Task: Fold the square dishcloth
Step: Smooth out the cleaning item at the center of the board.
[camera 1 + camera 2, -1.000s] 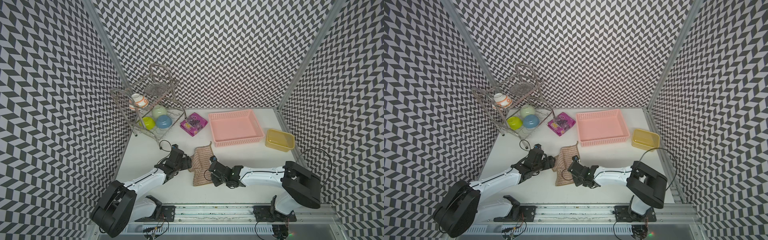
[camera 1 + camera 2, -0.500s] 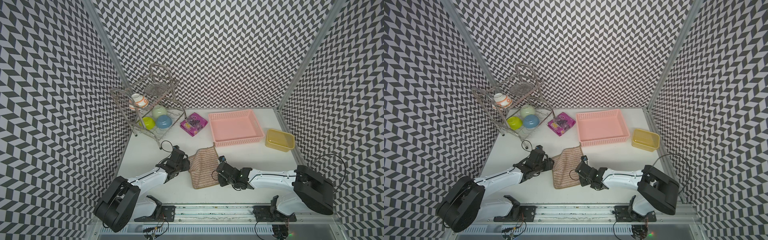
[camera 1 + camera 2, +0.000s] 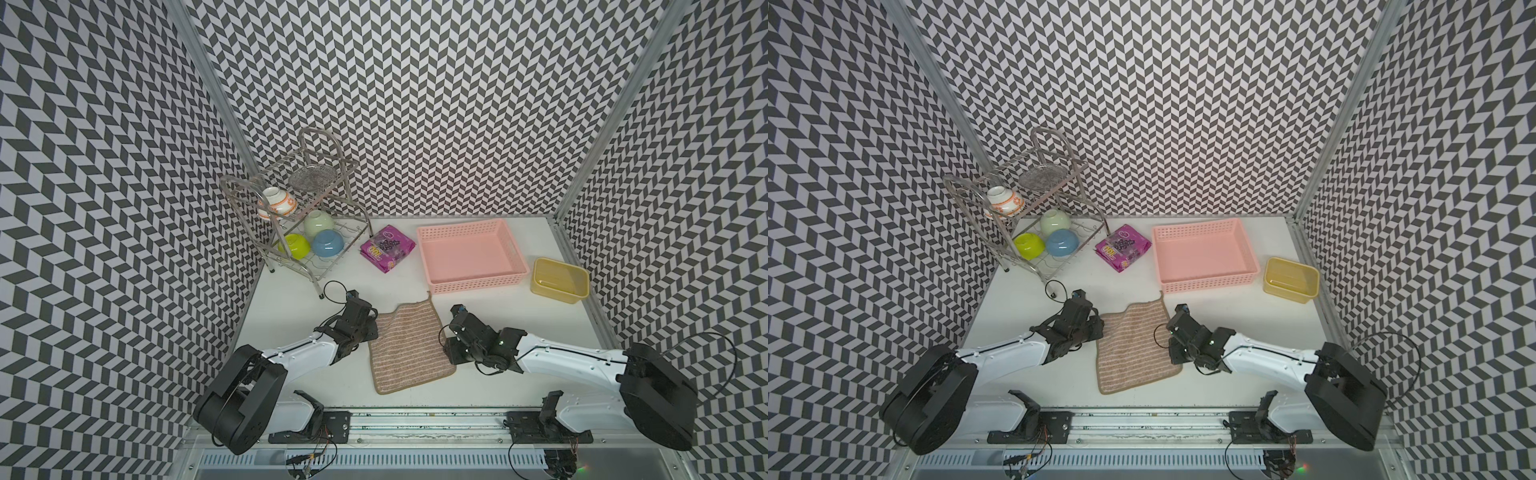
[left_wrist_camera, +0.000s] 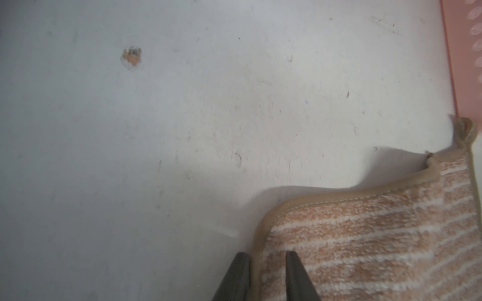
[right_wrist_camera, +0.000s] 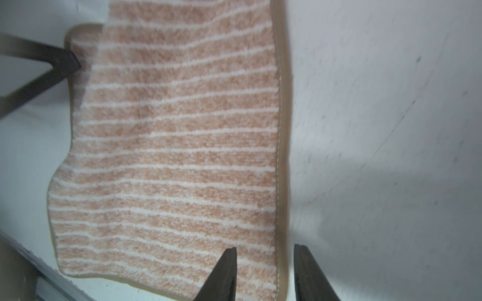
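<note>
Flat on the smooth white table (image 3: 291,324), near centre: the square dishcloth (image 3: 409,349), nubby tan pile, thin pale stripes, plain brown edging, rounded corners, small loop (image 4: 465,130) at far right. Left gripper (image 4: 266,263) closing astride its left hem; right gripper (image 5: 264,263) spread astride the right hem.

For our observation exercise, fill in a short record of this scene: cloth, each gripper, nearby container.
Cloth: the square dishcloth spread open, unfolded, on the table
Left: left gripper closing on one side edge of the cloth
Right: right gripper open, fingers straddling the opposite edge
Nearby: pink basket just beyond the cloth's loop corner
</note>
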Tool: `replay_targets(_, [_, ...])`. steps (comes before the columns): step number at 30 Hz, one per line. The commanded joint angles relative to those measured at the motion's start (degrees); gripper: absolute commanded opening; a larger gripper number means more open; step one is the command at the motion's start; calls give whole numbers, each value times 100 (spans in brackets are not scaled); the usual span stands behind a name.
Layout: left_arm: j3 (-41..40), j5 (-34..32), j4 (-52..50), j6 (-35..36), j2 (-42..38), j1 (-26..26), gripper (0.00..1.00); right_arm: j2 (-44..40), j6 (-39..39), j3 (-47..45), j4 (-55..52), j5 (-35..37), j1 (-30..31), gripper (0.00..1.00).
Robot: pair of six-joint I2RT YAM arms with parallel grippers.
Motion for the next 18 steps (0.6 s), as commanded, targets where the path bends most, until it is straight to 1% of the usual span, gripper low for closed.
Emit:
replay_targets(1, [252, -364, 18, 79, 294, -8, 16, 102, -347, 321, 414, -36, -382, 39])
replay_targets(3, [445, -587, -29, 138, 468, -7, 10, 273, -486, 516, 592, 28, -582, 39])
replay_targets(8, [841, -963, -99, 272, 777, 30, 1, 932, -799, 1054, 953, 102, -1074, 39])
replay_targets(11, [953, -1062, -60, 314, 908, 102, 0, 1497, -1029, 1432, 1093, 59, -1330, 39])
replay_targets(15, [1090, -911, 48, 332, 1050, 202, 0, 2282, -1322, 2067, 1179, 25, -1516, 39])
replay_targets(18, [1122, -831, 85, 333, 1107, 238, 0, 2721, -1436, 2463, 1179, 97, -1596, 39])
